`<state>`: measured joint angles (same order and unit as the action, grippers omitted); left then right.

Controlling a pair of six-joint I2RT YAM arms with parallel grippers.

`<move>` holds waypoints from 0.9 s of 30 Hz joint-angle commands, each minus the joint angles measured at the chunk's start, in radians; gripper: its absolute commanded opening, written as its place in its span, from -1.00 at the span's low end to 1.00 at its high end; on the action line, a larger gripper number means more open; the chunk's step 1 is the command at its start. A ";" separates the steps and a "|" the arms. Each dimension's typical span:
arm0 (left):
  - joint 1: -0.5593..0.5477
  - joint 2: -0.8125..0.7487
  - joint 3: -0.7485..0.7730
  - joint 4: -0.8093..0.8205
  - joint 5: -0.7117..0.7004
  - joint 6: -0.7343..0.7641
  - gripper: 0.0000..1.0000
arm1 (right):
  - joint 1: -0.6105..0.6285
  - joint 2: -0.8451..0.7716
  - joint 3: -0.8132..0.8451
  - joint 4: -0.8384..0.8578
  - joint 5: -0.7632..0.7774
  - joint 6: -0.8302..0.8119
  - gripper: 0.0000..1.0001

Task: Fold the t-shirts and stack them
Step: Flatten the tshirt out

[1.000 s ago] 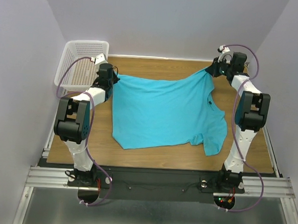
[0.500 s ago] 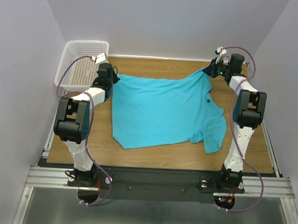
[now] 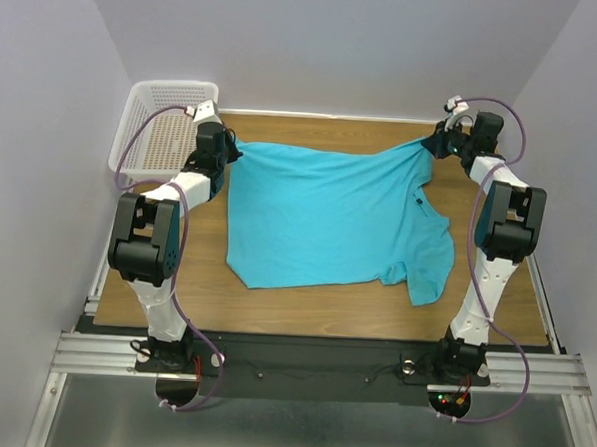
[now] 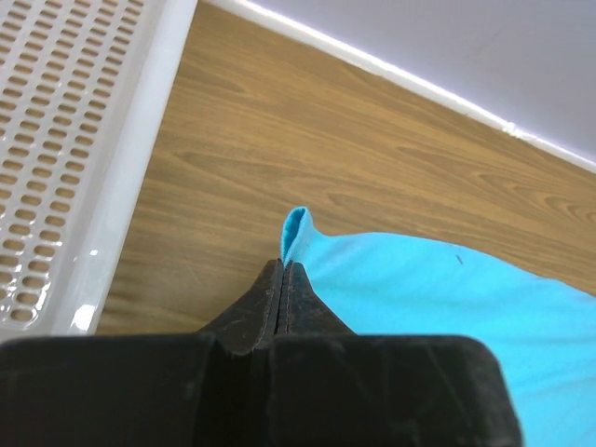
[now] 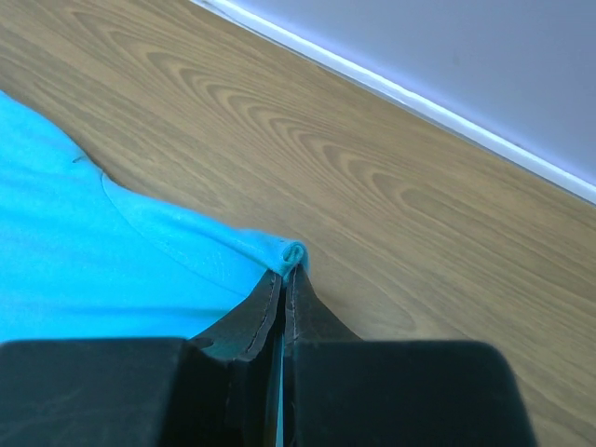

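A turquoise t-shirt (image 3: 329, 213) lies spread over the middle of the wooden table, its far edge stretched between both arms. My left gripper (image 3: 230, 148) is shut on the shirt's far left corner (image 4: 296, 228), beside the basket. At the far right, my right gripper (image 3: 433, 143) is shut on the other far corner (image 5: 291, 253), a small roll of cloth poking out of the tips. A small dark mark (image 3: 420, 200) shows near the neckline on the right side. One sleeve (image 3: 431, 276) hangs toward the near right.
A white plastic mesh basket (image 3: 164, 116) stands at the far left corner, close to my left gripper. The back wall (image 3: 328, 45) runs just behind both grippers. Bare wood (image 3: 304, 309) shows near the front edge.
The left gripper has moved a little toward the back wall, the right one further right. The shirt's far edge is pulled tighter and lies further back.
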<state>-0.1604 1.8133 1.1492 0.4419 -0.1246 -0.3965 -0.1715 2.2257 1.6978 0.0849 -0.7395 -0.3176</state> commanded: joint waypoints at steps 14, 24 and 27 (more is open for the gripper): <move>0.019 -0.040 0.023 0.100 0.068 0.070 -1.00 | -0.025 -0.097 -0.069 0.138 -0.078 0.018 -0.99; 0.039 -0.028 0.023 0.050 0.040 0.076 -1.00 | -0.060 -0.136 -0.136 0.150 -0.103 0.015 -0.99; 0.039 -0.019 0.032 0.049 0.071 0.079 -1.00 | -0.060 -0.149 -0.174 0.173 -0.124 0.028 -0.99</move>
<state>-0.1280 1.8168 1.1538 0.4625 -0.0723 -0.3424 -0.2237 2.1403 1.5520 0.1772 -0.8192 -0.2920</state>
